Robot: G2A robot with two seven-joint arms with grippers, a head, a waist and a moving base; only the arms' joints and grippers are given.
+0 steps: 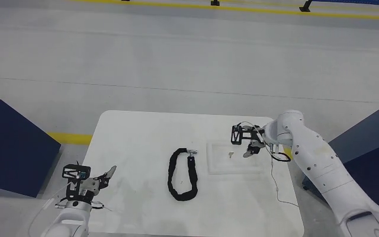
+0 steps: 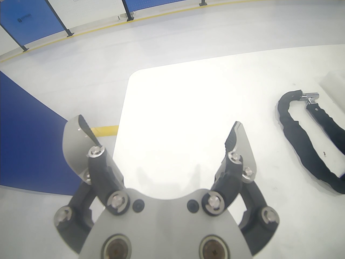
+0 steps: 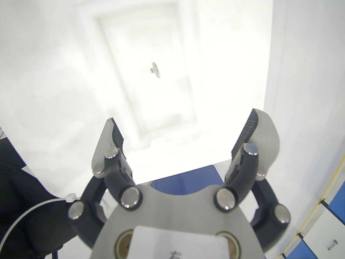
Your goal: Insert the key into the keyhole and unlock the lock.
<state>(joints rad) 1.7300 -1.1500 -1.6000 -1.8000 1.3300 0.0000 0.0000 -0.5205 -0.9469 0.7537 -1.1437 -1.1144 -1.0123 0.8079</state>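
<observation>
My right gripper (image 3: 183, 117) wide open and empty by the tray (image 3: 83, 12), I should centre on the small key (image 3: 155, 70) lying inside it and pinch its head squarely, the lock (image 1: 180, 175) waiting just beside the tray.

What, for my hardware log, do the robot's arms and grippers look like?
The right arm and left arm are white and rounded. The left gripper and right gripper match: a silver-grey plate, black links with silver bolts, curved silver fingers with black ribbed pads. A thin white cable runs by the right wrist; a white label sits on its plate.
</observation>
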